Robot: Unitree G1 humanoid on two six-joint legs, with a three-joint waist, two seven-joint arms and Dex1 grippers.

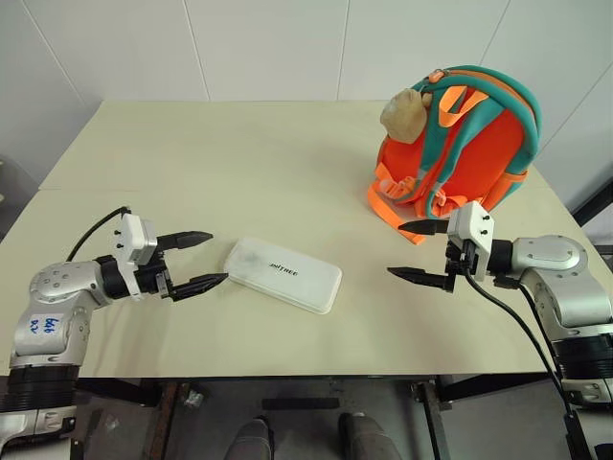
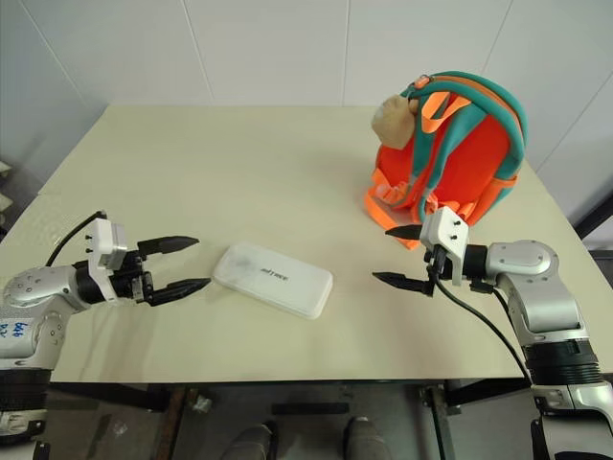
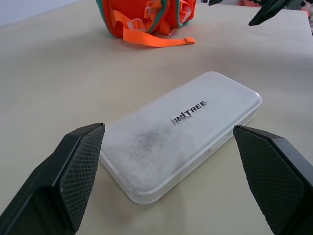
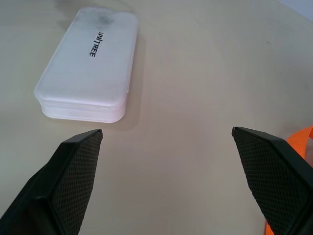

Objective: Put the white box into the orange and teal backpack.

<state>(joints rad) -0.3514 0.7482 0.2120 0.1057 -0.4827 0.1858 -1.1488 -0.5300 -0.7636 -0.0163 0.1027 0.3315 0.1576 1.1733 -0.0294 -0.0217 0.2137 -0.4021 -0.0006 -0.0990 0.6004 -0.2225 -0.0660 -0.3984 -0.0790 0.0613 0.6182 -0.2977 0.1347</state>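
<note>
The white box [image 1: 283, 274] lies flat on the table near its front edge, dark lettering on the lid. The orange and teal backpack [image 1: 458, 144] stands upright at the back right, a tan plush charm [image 1: 407, 112] hanging from its top. My left gripper [image 1: 205, 259] is open, just left of the box's near end and pointing at it, nothing between its fingers. My right gripper [image 1: 410, 250] is open too, hovering right of the box and just in front of the backpack's base. In the left wrist view the box [image 3: 183, 132] lies just ahead of the jaws.
The beige table [image 1: 211, 163] spreads wide behind and left of the box. Orange webbing straps [image 1: 397, 209] trail from the backpack's base onto the table near my right gripper. White walls stand behind the table.
</note>
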